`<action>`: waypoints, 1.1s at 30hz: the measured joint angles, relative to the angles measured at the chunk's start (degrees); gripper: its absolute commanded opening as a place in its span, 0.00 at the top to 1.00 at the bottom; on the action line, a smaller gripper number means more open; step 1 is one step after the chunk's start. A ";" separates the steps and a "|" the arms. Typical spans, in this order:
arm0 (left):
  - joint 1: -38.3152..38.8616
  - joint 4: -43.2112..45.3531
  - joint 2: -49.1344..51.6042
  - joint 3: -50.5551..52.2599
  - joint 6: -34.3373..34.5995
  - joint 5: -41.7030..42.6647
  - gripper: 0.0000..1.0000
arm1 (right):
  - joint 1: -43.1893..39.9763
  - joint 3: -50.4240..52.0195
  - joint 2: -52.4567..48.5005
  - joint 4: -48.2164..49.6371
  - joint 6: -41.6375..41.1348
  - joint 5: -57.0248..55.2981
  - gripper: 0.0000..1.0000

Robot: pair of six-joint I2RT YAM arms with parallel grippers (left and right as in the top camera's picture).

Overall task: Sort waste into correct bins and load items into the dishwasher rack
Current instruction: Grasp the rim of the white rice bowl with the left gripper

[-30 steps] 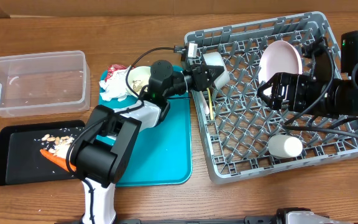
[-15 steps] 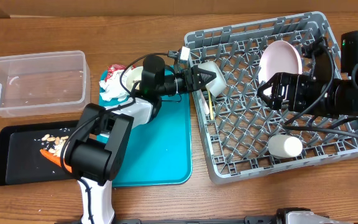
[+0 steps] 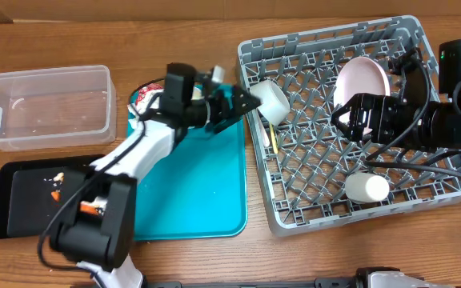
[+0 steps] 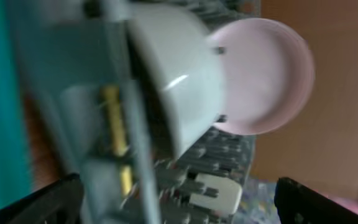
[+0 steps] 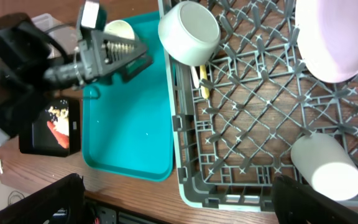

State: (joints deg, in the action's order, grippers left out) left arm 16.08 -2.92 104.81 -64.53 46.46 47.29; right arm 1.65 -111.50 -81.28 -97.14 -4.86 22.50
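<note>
A white bowl (image 3: 269, 98) lies tilted on its side on the left edge of the grey dishwasher rack (image 3: 422, 48). My left gripper (image 3: 238, 102) is open just left of it, holding nothing. The left wrist view is blurred but shows the bowl (image 4: 179, 74), the pink plate (image 4: 266, 74) and yellow cutlery (image 4: 114, 118). The plate (image 3: 364, 78) stands upright in the rack. A white cup (image 3: 366, 188) lies near the rack's front. My right gripper (image 3: 350, 120) hovers open over the rack. A second bowl (image 5: 120, 30) sits on the teal tray (image 5: 129, 124).
The clear tub (image 3: 45, 102) stands at far left. The black tray (image 3: 22, 204) in front of it holds a carrot (image 5: 56, 124) and crumbs. My left arm stretches across the teal tray (image 3: 206, 192) and covers the napkin and wrapper corner.
My left gripper has opened and let go of the white bowl, then drawn back left. The bowl now rests on the rack's left edge. The right arm has not moved.
</note>
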 measured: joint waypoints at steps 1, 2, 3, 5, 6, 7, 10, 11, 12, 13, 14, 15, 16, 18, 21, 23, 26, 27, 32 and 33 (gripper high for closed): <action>-0.57 -3.98 -1.29 0.26 -1.55 -1.88 0.00 | 0.00 0.04 0.00 0.00 -0.02 0.02 0.00; -1.07 -7.43 -2.73 0.59 -3.26 -3.82 0.00 | 0.00 0.04 0.00 0.00 0.00 0.02 0.00; -1.40 -9.70 -4.02 0.70 -4.87 -5.51 0.00 | 0.00 0.07 0.00 0.00 0.00 0.02 0.00; -2.25 -12.11 -7.54 0.98 -9.38 -8.81 0.00 | 0.00 0.09 0.00 0.02 -0.02 0.00 0.00; -2.38 -12.26 -9.22 0.98 -11.72 -9.92 0.00 | 0.00 0.09 0.00 0.00 -0.02 0.00 0.00; -2.47 -12.46 -11.10 0.96 -14.56 -10.84 0.06 | 0.00 0.09 0.00 0.02 -0.02 0.00 0.00; -2.43 -12.98 -14.34 0.87 -22.18 -13.09 0.51 | 0.00 0.09 0.00 0.00 -0.02 0.00 0.00; -2.29 -13.51 -14.69 0.72 -25.03 -14.82 0.52 | 0.00 0.09 0.00 0.02 -0.02 0.00 0.00; -2.27 -14.49 -14.71 0.61 -27.85 -17.51 0.50 | 0.00 0.09 0.00 -0.02 0.00 0.00 0.00; -2.23 -15.67 -14.60 0.61 -29.38 -19.82 0.48 | 0.00 0.09 0.00 -0.02 -0.02 -0.02 0.00; -2.19 -17.00 -14.38 0.63 -30.67 -22.45 0.46 | 0.00 0.09 0.00 0.02 0.00 0.00 0.00; -2.19 -18.27 -14.03 0.63 -31.78 -25.27 0.46 | 0.00 0.09 0.00 0.00 -0.02 0.00 0.00; -2.19 -18.95 -13.60 0.63 -32.72 -28.06 0.45 | 0.00 0.09 0.00 0.02 -0.02 0.00 0.00; -2.21 -18.73 -12.55 0.63 -35.04 -32.30 0.45 | 0.00 0.09 0.00 -0.02 -0.02 0.00 0.00; -2.23 -17.22 -11.08 0.63 -39.54 -35.78 0.48 | 0.00 0.09 0.00 -0.02 -0.02 -0.02 0.00; -2.23 -15.89 -9.88 0.63 -42.45 -37.11 0.51 | 0.00 0.09 0.00 0.00 -0.02 0.00 0.00; -2.23 -14.27 -7.21 0.63 -45.38 -38.23 0.55 | 0.00 0.09 0.00 -0.02 -0.02 0.00 0.00; -2.23 -13.55 -6.01 0.63 -46.07 -38.49 0.56 | 0.00 0.09 0.00 -0.02 0.00 0.00 0.00; -2.23 -9.86 -0.35 0.66 -47.95 -39.17 0.63 | 0.00 0.09 0.00 -0.02 0.00 -0.02 0.00; -2.23 -9.53 0.17 0.66 -48.06 -39.21 0.63 | 0.00 0.09 0.00 0.00 -0.02 -0.02 0.00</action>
State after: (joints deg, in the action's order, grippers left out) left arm 13.85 -12.45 104.99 -63.88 -1.61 8.08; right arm 1.65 -111.42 -81.28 -97.14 -4.89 22.48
